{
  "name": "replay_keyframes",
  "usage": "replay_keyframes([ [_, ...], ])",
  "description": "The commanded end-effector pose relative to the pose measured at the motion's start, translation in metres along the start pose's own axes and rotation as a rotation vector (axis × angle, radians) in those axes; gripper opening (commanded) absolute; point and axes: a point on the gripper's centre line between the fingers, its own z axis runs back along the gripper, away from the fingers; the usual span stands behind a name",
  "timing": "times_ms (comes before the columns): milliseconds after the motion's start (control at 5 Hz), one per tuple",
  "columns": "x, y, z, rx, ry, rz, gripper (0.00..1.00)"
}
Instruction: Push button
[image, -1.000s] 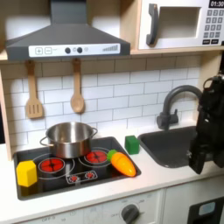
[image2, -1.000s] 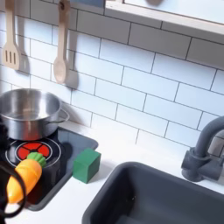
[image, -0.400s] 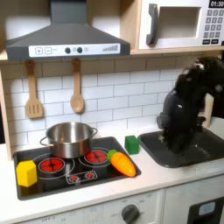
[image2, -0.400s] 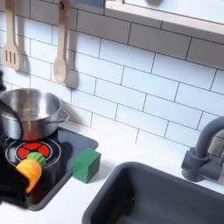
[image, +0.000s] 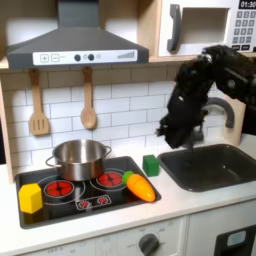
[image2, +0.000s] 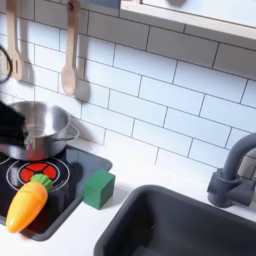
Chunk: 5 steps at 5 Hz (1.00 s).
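In the first exterior view my black arm reaches in from the right, and its gripper (image: 165, 137) hangs over the counter just above and right of the green block (image: 150, 165). Its fingers are a dark blur, so I cannot tell how they stand. Small red buttons (image: 93, 203) sit on the front strip of the black cooktop (image: 60, 212). A row of buttons (image: 85, 57) lines the range hood, and a keypad (image: 243, 30) is on the microwave. A dark blurred shape (image2: 10, 118) shows at the second exterior view's left edge.
A steel pot (image: 79, 158) stands on the back burner, with a carrot (image: 140, 186) and a yellow block (image: 31, 197) on the cooktop. The sink (image: 210, 165) and faucet (image2: 232, 175) lie to the right. A spatula (image: 38, 105) and a wooden spoon (image: 88, 100) hang on the tiled wall.
The arm has swung left and up from over the sink's right side to the sink's left edge near the green block. In the second exterior view the carrot now shows fully.
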Motion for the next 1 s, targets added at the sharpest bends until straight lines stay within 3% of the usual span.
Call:
replay_keyframes([
  [0,0.055,0.028,0.008,0.019,-0.179,-0.003,0.0],
  [400,0.094,0.041,0.014,0.051,-0.334,-0.037,0.0],
  [800,0.125,0.046,0.007,0.047,-0.419,-0.06,0.0],
])
